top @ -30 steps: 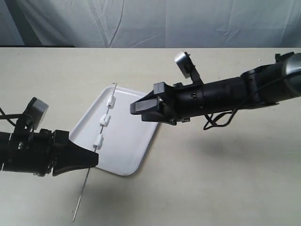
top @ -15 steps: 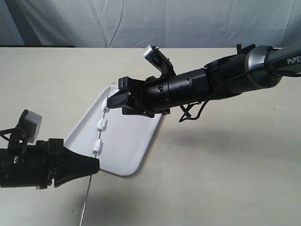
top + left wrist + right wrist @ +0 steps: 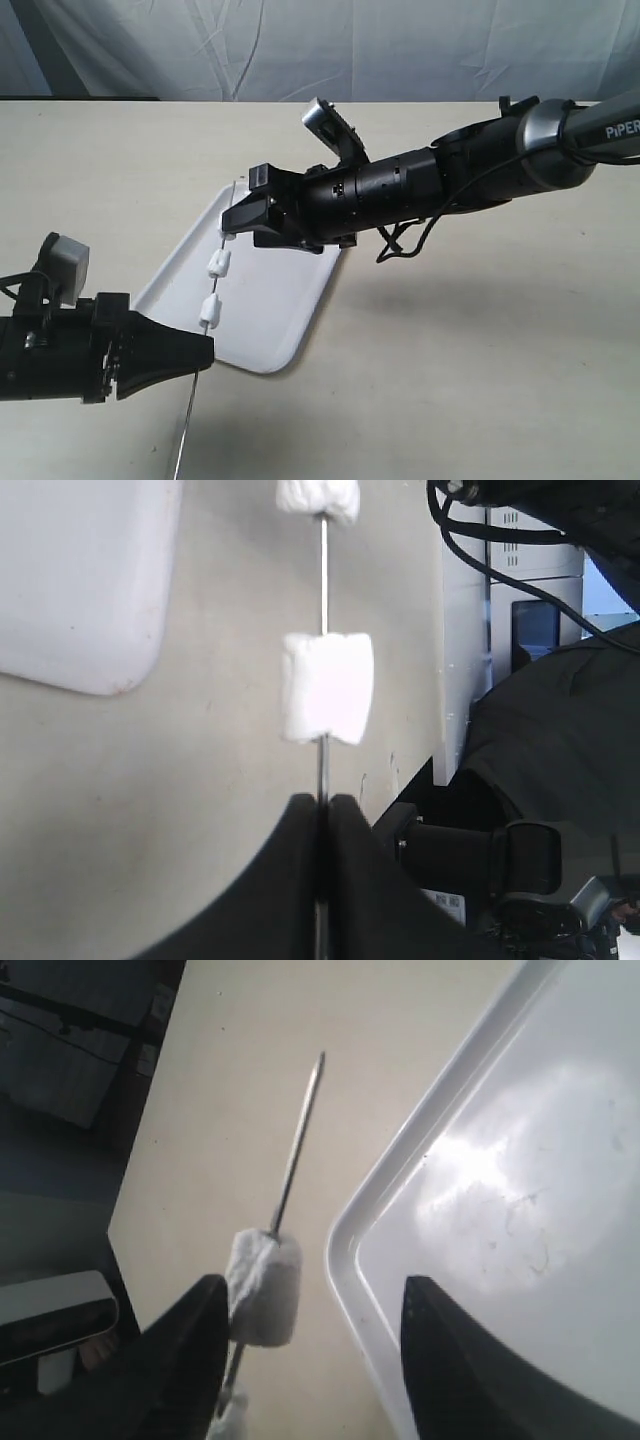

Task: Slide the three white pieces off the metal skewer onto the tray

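My left gripper is shut on the metal skewer, which slants up over the tray. Two of the three white pieces sit spaced along the rod, and the top one is at the tip of my right gripper. In the right wrist view that gripper is open, with the top piece against one finger and the skewer's point beyond. In the left wrist view the nearest piece sits just past my shut gripper.
The tray lies at an angle on the beige table. The right arm reaches across above the tray's far corner. The skewer's lower end sticks out behind the left gripper, above the table. A grey cloth backdrop hangs behind.
The right gripper has swung left from over the tray to the top piece on the skewer. The left gripper has shifted slightly lower with the skewer. Little has moved in the last half second.
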Motion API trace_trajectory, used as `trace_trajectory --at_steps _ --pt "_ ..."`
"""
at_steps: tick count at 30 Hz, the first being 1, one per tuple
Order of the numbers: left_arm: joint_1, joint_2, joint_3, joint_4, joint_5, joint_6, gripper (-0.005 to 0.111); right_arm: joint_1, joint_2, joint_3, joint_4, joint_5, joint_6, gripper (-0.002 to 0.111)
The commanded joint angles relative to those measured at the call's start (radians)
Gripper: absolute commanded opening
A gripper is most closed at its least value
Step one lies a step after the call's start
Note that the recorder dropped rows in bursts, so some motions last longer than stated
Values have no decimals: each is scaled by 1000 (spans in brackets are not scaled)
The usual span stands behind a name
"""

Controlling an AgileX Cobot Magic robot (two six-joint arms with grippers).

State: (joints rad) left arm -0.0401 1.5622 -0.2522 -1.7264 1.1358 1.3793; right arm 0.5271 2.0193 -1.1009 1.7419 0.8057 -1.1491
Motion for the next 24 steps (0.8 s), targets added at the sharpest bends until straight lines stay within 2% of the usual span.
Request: trace_trajectory --at_steps 1,14,20,24 --pt "0 2 5 9 33 -11 0 7 -2 -4 2 22 1 50" --pt "0 2 5 16 53 -13 0 32 -2 -4 2 34 1 50" --pt "0 2 5 16 30 -13 0 32 -2 -4 2 40 1 28" --pt "0 2 5 16 13 -13 0 32 -2 -4 2 39 1 28"
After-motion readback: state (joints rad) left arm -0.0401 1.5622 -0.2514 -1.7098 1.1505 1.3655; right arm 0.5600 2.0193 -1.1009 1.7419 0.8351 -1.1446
